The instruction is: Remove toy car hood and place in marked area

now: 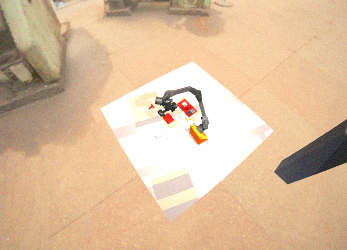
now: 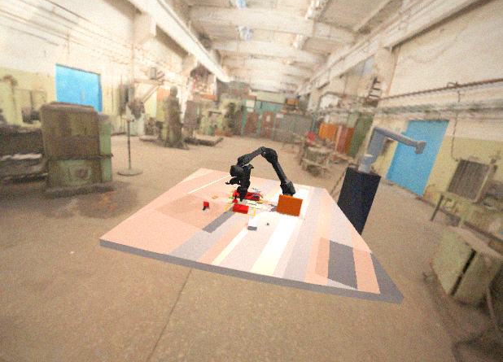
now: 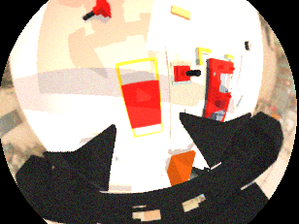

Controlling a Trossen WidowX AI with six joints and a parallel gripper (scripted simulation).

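Wrist view shows the red hood (image 3: pixel 144 103) lying flat on the desk (image 3: pixel 78 116) inside the yellow-outlined marked area (image 3: pixel 138 99) — the end effector (image 3: pixel 148 138) hangs above it, fingers spread wide with nothing between them. From the top, the hood (image 1: pixel 168 118) sits just beside the toy car (image 1: pixel 186 107), under the end effector (image 1: pixel 165 108) — apart from it, as far as the exterior view lets me judge

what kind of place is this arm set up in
Most likely an old factory hall or machine shop. Heavy green machines stand on a stained concrete floor, and roof beams run over a long open bay. The arm works on a low table in the middle.
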